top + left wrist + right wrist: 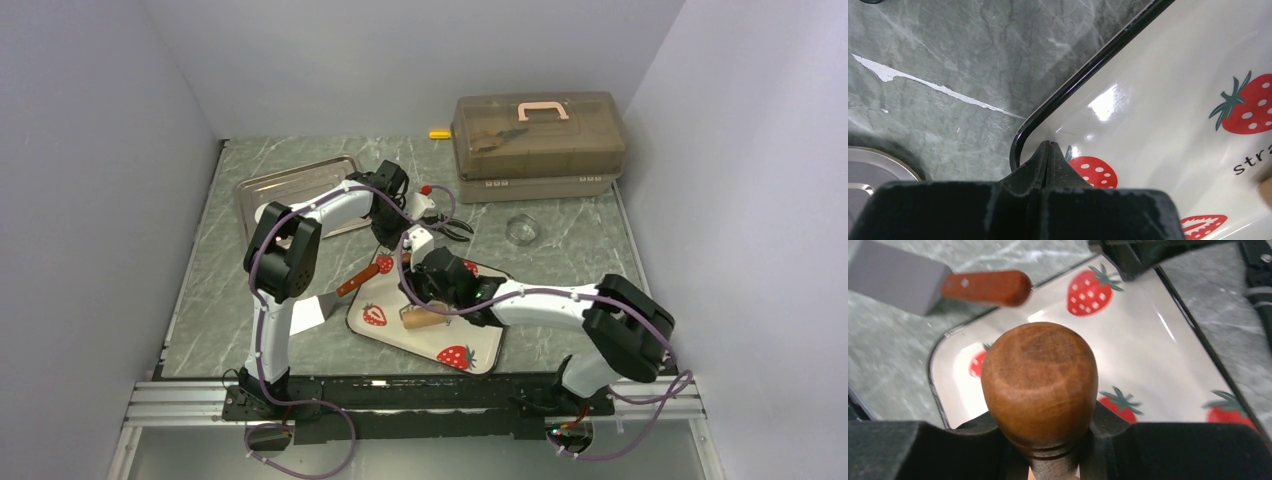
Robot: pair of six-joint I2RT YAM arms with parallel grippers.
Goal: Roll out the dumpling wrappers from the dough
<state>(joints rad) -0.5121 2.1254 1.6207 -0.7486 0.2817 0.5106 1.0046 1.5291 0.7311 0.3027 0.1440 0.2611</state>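
The right gripper (1048, 460) was clamped on the neck of a wooden rolling pin (1040, 390), just behind its rounded end knob, and the knob stuck out past the fingers over the strawberry tray (1168, 100). Beyond the knob and to its left, a wooden-handled spatula (983, 287) lay across the tray's rim, its blade out on the marble table (948, 50). The left gripper (1047, 155) was closed on nothing, its tips together above the tray's rounded corner; I could not tell whether they pressed on it.

No dough and no dumpling wrappers showed in any view. If a lump sat on the tray, it was probably beneath the right gripper and the pin's body, where the top view was blocked.

Rolling well from here likely called for keeping the pin level, so both ends bore evenly. Short, light passes would suit soft dough better than one heavy push. Holding one end only would tend to tip the pin. The glossy tray might also slide, so the left tips would do well to brace that corner. The spatula handle lay near the stroke's path and was best avoided.
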